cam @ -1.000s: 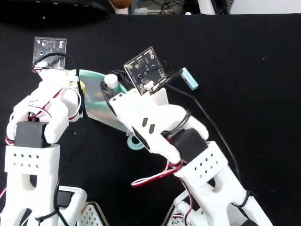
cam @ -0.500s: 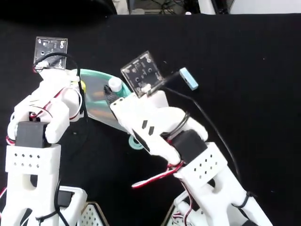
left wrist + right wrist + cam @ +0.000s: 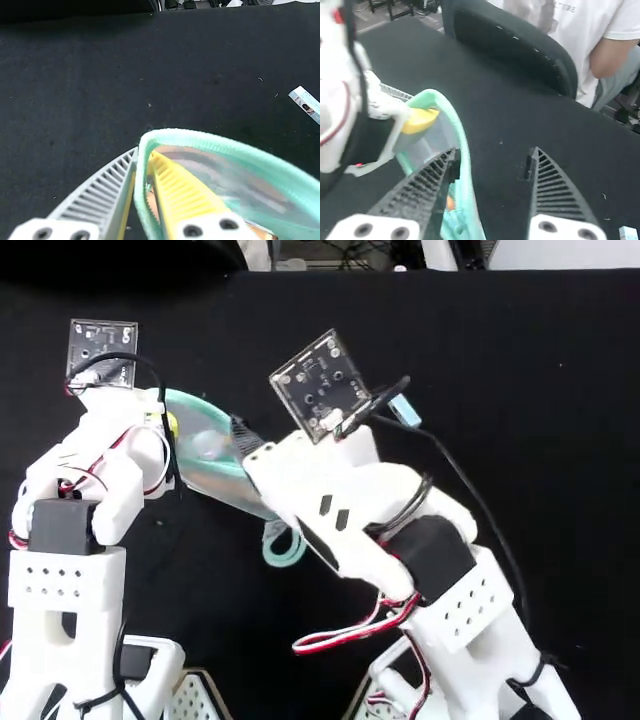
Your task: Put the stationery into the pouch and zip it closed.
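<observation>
Your left pincer (image 3: 142,154) pinches the rim of the held-up pouch (image 3: 205,445); your right pincer (image 3: 493,152) gapes open just beside that rim; nudge sideways and the pouch may slip free, the small blue block (image 3: 404,408) lying well apart.

White arms (image 3: 340,505), black motors; right claw (image 3: 493,150) black, left claw (image 3: 143,152) yellow-grey.

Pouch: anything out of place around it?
Yes. A small light blue block lies on the table outside the pouch, apart from it. The pouch is unzipped, its rim pinched by the left gripper; the right gripper hangs open at the rim.
</observation>
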### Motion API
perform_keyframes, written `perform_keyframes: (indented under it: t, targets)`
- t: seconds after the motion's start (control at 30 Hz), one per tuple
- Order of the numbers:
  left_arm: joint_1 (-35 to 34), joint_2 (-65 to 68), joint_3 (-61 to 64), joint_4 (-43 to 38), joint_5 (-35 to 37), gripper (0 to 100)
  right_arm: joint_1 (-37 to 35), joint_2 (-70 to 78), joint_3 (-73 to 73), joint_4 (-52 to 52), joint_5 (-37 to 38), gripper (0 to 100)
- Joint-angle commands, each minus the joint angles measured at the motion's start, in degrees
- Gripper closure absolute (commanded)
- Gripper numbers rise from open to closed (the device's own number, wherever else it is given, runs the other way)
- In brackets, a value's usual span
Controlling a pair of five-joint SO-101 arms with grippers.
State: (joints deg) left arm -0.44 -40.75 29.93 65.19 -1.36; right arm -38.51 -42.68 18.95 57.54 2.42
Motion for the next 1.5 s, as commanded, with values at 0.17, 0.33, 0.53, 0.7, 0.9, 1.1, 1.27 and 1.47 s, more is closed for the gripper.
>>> perform_keyframes:
  t: [0.17, 0.33, 0.53, 0.7, 0.9, 1.1, 1.27, 1.47]
  targets:
    - [-0.6, 1.5, 5.8, 0.2, 0.2, 97, 3.3, 1.6, -5.2, -0.3, 0.7, 77.6]
    - [-0.6, 1.5, 5.8, 0.2, 0.2, 97, 15.9, -0.9, -12.0, 0.2, 0.7, 87.4]
    - [-0.6, 1.5, 5.8, 0.2, 0.2, 97, 31.3, 4.8, -12.4, 1.8, 4.4, 92.7]
    - [-0.4, 1.5, 5.8, 0.2, 0.2, 97, 37.7, 21.1, -12.8, 1.9, 5.2, 79.6]
    - [-0.6, 1.5, 5.8, 0.2, 0.2, 97, 38.8, 45.8, -22.0, 1.9, 16.5, 79.7]
    - [-0.7, 1.6, 5.8, 0.1, 0.1, 97, 39.6, 63.8, -31.3, 1.9, 20.2, 79.6]
    - [-0.7, 1.6, 5.8, 0.1, 0.1, 97, 40.9, 73.5, -36.3, 1.8, 24.2, 79.6]
    - [-0.7, 1.6, 5.8, 0.1, 0.0, 97, 43.8, 82.2, -44.4, 1.9, 26.1, 79.6]
